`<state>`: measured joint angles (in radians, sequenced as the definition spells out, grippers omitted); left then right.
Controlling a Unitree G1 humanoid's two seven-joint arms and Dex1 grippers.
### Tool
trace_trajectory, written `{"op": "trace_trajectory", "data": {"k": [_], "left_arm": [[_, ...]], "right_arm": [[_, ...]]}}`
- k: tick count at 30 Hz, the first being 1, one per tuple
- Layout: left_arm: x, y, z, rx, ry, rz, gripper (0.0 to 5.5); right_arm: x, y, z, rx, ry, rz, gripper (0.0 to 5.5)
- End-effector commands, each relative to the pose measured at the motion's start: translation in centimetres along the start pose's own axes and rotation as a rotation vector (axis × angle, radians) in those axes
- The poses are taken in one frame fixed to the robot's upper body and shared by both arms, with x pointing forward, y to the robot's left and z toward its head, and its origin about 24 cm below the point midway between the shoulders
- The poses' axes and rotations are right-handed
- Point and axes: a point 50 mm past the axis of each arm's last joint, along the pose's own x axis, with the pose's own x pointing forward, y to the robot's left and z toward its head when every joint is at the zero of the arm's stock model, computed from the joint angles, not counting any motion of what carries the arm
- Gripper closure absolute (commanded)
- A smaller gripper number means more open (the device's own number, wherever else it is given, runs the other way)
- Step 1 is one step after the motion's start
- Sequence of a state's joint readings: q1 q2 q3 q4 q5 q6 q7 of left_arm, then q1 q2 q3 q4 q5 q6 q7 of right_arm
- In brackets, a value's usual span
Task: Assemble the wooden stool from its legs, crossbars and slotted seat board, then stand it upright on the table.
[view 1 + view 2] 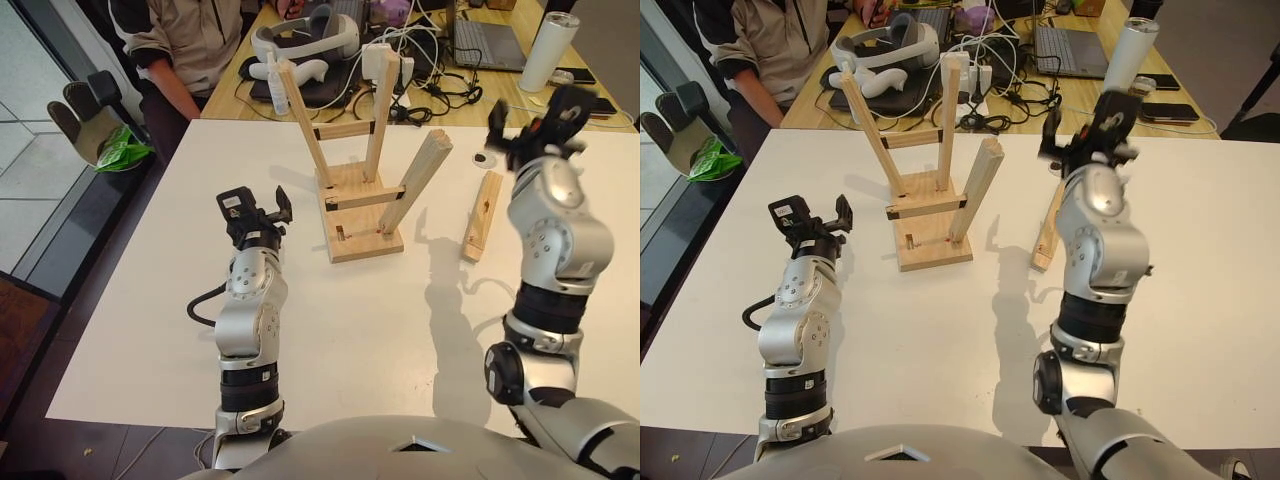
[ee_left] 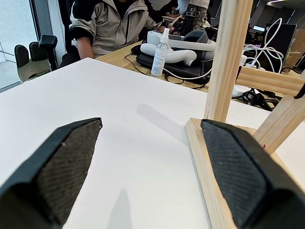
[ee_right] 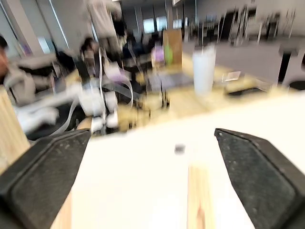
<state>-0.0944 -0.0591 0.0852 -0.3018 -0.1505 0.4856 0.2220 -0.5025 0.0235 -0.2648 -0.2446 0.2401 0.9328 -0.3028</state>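
While our left claw sits wide open and empty beside the seat board, the stool rests upside down on the counter. Our right claw hangs open and empty near the loose leg.

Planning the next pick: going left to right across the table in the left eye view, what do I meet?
In order: left gripper → partly assembled stool → loose wooden leg → right gripper.

Behind the white tabletop, a wooden desk carries cables, laptop and tumbler; pale floor tiles lie to its left.
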Motion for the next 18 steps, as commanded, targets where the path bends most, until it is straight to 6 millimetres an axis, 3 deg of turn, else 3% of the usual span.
{"op": "trace_trajectory", "data": {"k": [1, 9, 18], "left_arm": [[0.1, -0.6, 0.2, -0.033, -0.001, -0.011, 1.64], [0.2, -0.7, 0.3, -0.019, 0.001, -0.027, 1.64], [0.3, -0.8, 0.3, -0.008, 0.009, -0.036, 1.64]], "right_arm": [[-0.6, 0.2, -3.8, 0.057, 0.241, -0.060, 0.66], [0.4, -1.4, -4.8, 0.010, 0.361, -0.275, 0.66], [1.6, -1.6, -6.2, 0.027, 0.514, -0.284, 0.66]]}}
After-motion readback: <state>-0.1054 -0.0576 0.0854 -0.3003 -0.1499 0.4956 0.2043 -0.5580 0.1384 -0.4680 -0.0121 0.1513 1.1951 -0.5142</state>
